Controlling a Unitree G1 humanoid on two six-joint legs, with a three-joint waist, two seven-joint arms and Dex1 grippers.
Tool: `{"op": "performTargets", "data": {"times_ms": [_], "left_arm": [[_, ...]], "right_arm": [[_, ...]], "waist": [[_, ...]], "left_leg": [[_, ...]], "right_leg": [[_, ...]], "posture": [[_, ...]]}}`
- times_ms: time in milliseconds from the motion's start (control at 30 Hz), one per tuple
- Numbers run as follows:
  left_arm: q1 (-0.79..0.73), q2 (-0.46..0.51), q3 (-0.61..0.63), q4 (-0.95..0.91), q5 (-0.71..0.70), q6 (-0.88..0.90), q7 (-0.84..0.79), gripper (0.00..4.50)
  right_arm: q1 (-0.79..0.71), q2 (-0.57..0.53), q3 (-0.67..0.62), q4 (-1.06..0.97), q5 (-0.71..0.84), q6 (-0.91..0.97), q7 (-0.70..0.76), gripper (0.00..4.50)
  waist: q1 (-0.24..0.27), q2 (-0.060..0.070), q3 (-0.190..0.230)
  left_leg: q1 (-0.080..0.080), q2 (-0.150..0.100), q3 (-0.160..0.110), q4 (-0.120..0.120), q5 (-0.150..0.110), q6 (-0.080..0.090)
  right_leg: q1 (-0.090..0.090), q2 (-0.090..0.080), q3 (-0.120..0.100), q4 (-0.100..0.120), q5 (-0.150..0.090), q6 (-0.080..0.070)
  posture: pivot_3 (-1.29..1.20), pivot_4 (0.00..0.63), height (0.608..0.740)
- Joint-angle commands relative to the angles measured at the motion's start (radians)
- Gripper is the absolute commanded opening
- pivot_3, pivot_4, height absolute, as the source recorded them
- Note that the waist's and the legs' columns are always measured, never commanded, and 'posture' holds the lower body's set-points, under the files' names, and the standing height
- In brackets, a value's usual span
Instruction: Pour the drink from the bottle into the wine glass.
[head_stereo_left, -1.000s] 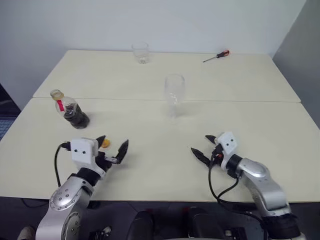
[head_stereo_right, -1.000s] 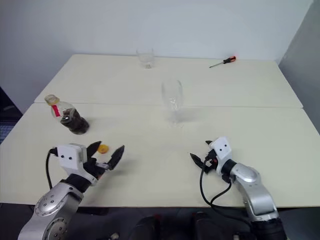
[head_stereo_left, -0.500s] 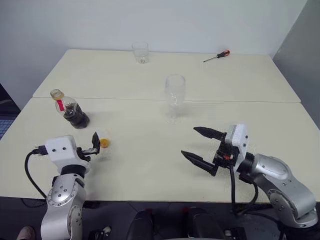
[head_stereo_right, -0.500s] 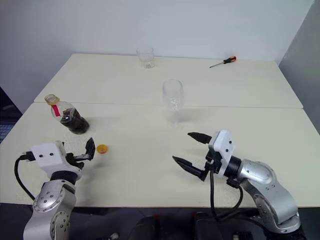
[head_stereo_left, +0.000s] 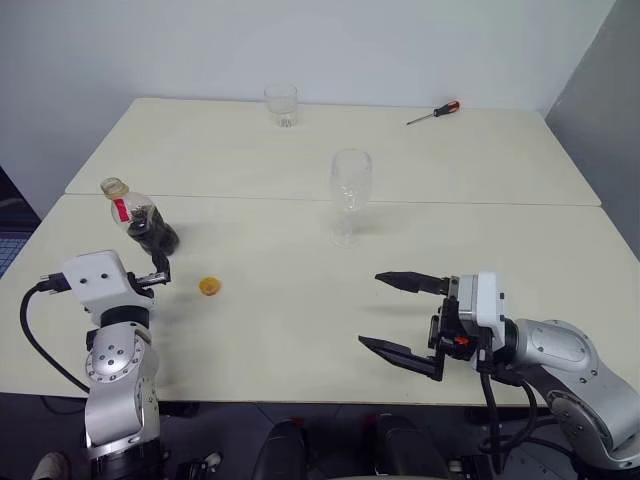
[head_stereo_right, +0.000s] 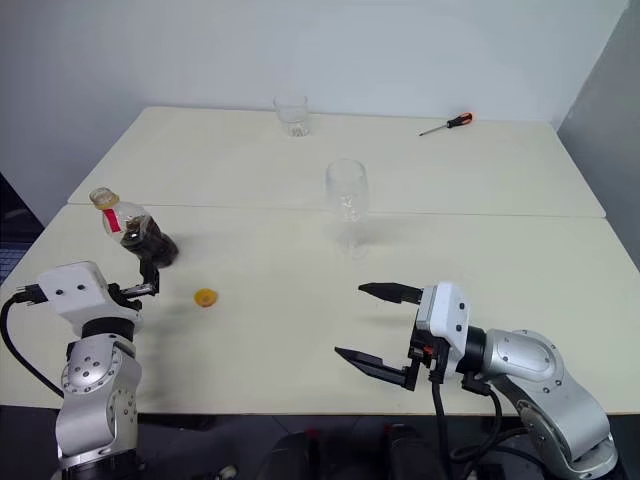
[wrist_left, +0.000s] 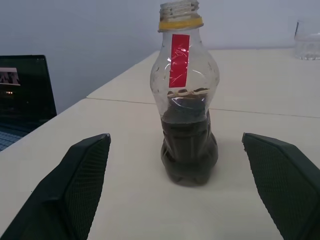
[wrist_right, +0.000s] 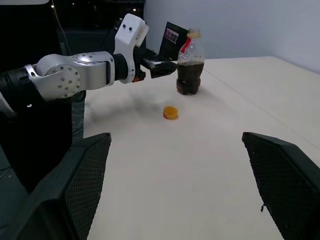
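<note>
The step in hand looks like the reach for the bottle (wrist_left: 186, 105), uncapped, upright near the table's left edge; the left gripper (wrist_left: 187, 190) faces it, fingers wide, empty; next, close in and clamp; the right gripper (head_stereo_left: 405, 316) hangs wide, empty.

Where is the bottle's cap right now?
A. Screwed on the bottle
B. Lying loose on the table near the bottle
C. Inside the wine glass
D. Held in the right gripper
B. The orange cap lies loose on the table beside the bottle, whose neck is open in the left wrist view; the right gripper is open and empty.
</note>
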Motion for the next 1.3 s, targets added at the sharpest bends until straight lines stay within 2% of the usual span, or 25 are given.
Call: {"op": "performTargets", "data": {"times_ms": [33,400,500,833,1300], "left_arm": [[-0.036,0.027,0.008,0.038,0.014,-0.061,-0.014,4.5],[-0.179,0.109,0.013,0.311,0.0,-0.193,-0.081,4.5],[-0.229,0.134,0.01,0.395,-0.011,-0.225,-0.114,4.5],[-0.344,0.163,-0.004,0.607,-0.009,-0.318,-0.176,4.5],[-0.536,0.219,-0.019,0.92,-0.013,-0.438,-0.266,4.5]], "right_arm": [[-0.018,0.017,-0.005,0.002,0.024,0.011,-0.038,4.48],[-0.028,0.045,0.023,0.009,0.044,0.061,-0.095,4.48],[-0.075,0.066,0.032,0.012,0.061,0.104,-0.135,4.48],[-0.159,0.074,0.023,0.017,0.088,0.183,-0.19,4.48],[-0.179,0.061,0.014,-0.003,0.114,0.226,-0.217,4.48]], "waist": [[0.0,0.0,0.0],[0.0,0.0,0.0],[0.0,0.0,0.0],[0.0,0.0,0.0],[-0.001,0.0,0.0]], "left_leg": [[0.0,0.0,0.0,0.0,0.0,0.0],[0.0,0.0,0.0,0.0,0.0,0.0],[0.0,0.0,0.0,0.0,0.0,0.0],[-0.001,0.0,-0.001,0.0,0.0,0.0],[-0.001,0.0,-0.001,0.001,0.0,0.0]], "right_leg": [[0.0,0.0,0.0,0.0,0.0,0.0],[0.0,0.0,0.0,0.0,0.0,0.0],[0.0,0.0,-0.001,0.001,0.001,0.0],[0.0,-0.001,-0.001,0.001,0.003,-0.004],[-0.001,-0.001,-0.002,0.002,0.003,-0.004]], "posture": [[0.0,0.15,0.74],[0.0,0.15,0.74],[0.0,0.15,0.74],[0.0,0.15,0.74],[0.0,0.15,0.74]]}}
